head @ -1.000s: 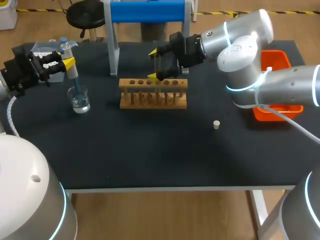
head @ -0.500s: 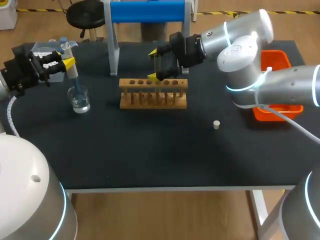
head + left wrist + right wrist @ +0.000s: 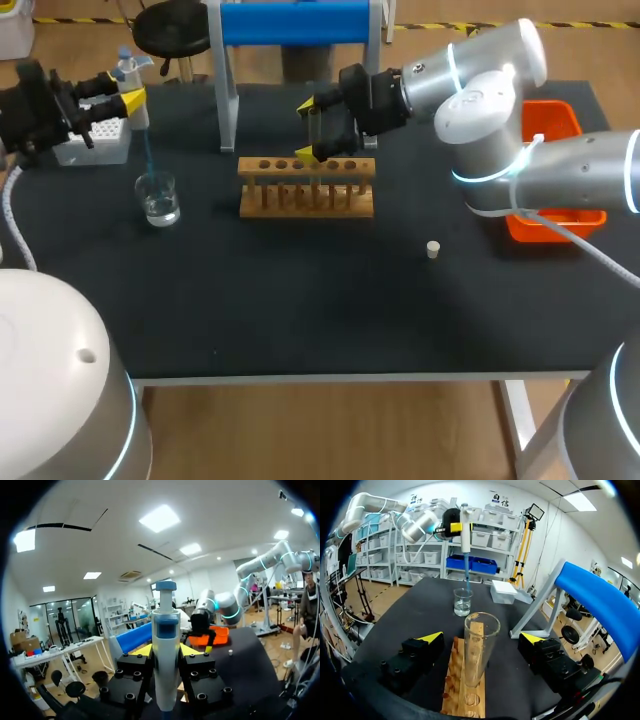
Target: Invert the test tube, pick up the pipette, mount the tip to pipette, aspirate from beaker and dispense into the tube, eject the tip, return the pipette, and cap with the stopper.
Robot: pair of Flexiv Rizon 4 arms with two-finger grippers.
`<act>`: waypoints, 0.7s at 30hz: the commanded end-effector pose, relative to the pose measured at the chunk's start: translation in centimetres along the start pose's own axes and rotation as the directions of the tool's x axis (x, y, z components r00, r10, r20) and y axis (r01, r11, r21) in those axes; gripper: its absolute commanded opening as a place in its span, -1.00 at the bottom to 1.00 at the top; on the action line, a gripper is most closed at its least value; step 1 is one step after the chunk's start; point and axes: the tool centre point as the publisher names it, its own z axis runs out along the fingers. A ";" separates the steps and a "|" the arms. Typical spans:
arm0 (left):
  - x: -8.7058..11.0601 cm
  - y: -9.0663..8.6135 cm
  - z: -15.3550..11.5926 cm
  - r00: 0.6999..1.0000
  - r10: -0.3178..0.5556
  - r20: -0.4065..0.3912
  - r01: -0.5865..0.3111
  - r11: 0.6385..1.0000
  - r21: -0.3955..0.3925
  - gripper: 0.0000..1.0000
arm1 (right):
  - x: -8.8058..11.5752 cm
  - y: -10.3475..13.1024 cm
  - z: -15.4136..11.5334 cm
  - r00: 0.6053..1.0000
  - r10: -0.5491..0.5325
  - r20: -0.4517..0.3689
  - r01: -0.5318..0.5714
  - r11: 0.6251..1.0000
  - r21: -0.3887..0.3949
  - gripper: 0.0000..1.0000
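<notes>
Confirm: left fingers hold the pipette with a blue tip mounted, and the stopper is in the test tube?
Not quite. The stopper lies loose on the table, right of the rack, as the head view shows; the mouth of the test tube is open. The left fingers do hold the pipette with the blue tip mounted.

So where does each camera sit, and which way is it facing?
Head view: above and behind, looking down on the table; both arms show.
Left wrist view: on the left wrist, faces the right arm; its fingers clamp the pipette.
Right wrist view: on the right wrist, faces the beaker past the test tube; its open fingers show.
Shared: the pipette, in all three.
</notes>
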 end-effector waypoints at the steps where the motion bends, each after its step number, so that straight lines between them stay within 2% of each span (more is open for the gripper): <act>1: 0.5 -2.3 0.4 1.000 0.022 0.006 -0.022 0.999 -0.045 -1.00 | 0.0 0.0 0.0 1.000 0.000 0.000 0.000 1.000 0.002 1.00; 11: 1.6 -6.1 3.2 0.997 0.053 -0.047 -0.056 0.996 -0.064 -1.00 | 0.0 0.0 0.0 1.000 0.000 0.000 0.000 1.000 0.002 1.00; 19: 3.0 -9.3 6.0 0.995 0.031 -0.098 -0.041 0.993 -0.109 -1.00 | 0.0 0.0 0.0 1.000 0.000 0.000 0.000 1.000 0.002 1.00; 21: 3.4 -9.9 6.7 0.994 -0.005 -0.108 -0.006 0.994 -0.105 -1.00 | 0.0 0.0 0.0 1.000 0.000 0.000 0.000 1.000 0.002 1.00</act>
